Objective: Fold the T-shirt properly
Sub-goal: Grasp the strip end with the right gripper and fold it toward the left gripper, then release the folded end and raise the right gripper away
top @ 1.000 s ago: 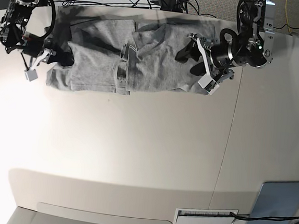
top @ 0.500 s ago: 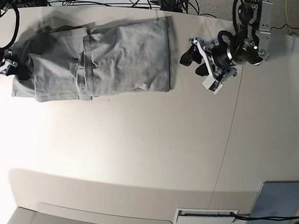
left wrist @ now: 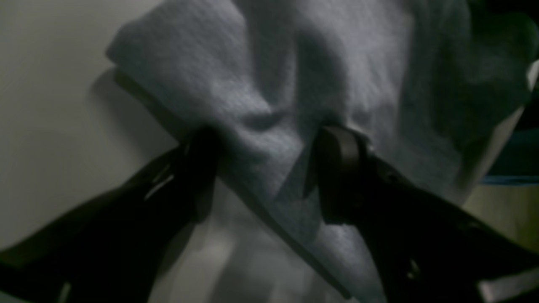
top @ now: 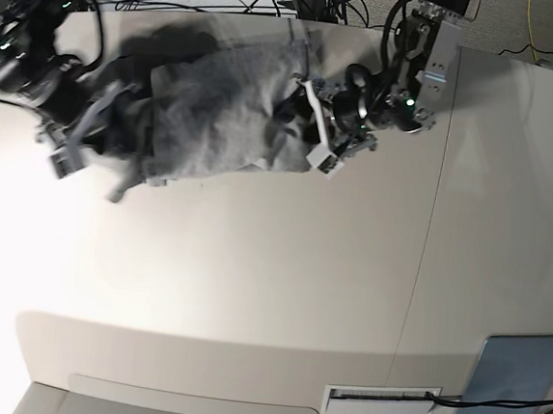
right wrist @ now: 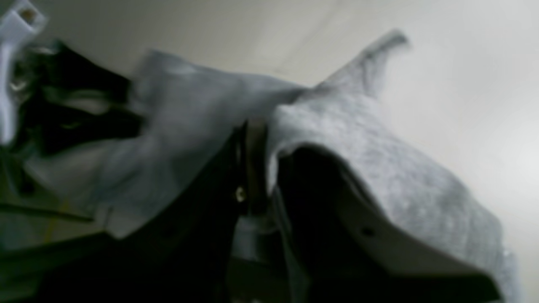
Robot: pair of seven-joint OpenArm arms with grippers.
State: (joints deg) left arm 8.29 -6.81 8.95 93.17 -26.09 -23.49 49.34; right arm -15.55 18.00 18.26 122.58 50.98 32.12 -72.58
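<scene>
Base view: the T-shirt [top: 217, 115] is lying bunched on the table [top: 279, 285]. Right gripper [right wrist: 269, 164] is pinching one end, lifting it quickly above the table; left gripper [left wrist: 265, 168] is straddling the opposite fold, jaws wide, nothing clamped.

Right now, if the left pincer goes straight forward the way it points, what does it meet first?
The T-shirt: the open left pincer already straddles its folded grey edge, so cloth comes first; depth is unclear.
</scene>
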